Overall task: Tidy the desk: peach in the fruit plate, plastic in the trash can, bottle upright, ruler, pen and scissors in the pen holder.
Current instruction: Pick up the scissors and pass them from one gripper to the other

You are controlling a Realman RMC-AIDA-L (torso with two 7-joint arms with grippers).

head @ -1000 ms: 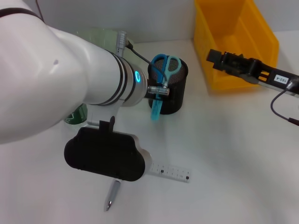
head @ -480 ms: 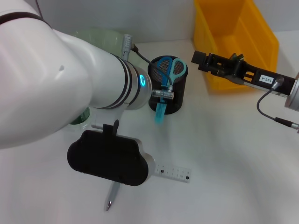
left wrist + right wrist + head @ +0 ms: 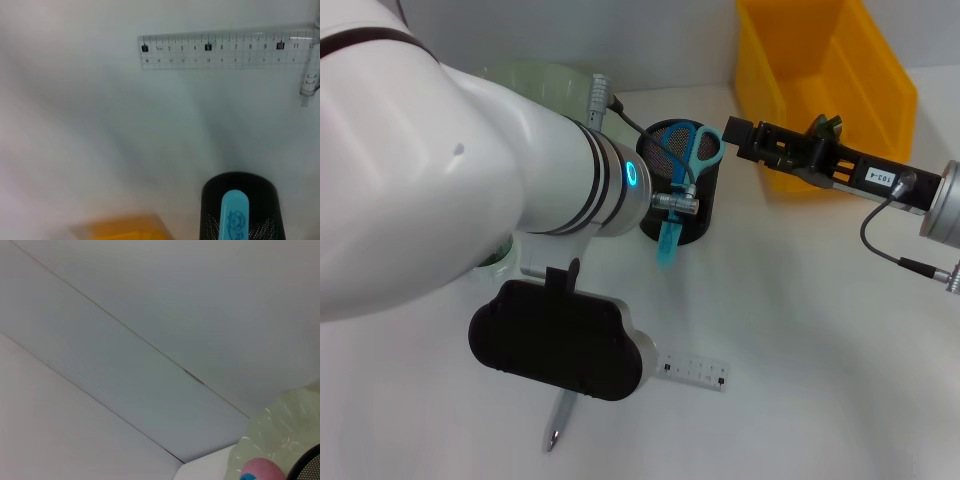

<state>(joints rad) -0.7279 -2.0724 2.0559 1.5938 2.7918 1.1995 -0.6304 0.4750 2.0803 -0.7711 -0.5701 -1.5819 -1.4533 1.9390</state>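
The right gripper [image 3: 732,133] hangs just beside the blue scissors [image 3: 692,152], which the left gripper holds over the black mesh pen holder [image 3: 695,205] near the counter's far edge. Whether the right gripper's fingers are spread or closed cannot be told. A yellow bin [image 3: 820,80] occupies the far right corner. The left gripper [image 3: 560,340] hovers over the pen holder, beyond a clear ruler [image 3: 695,370] and a pen [image 3: 558,425] lying flat. A peach [image 3: 261,471] rests in the pale green fruit plate [image 3: 280,430] at the far edge.
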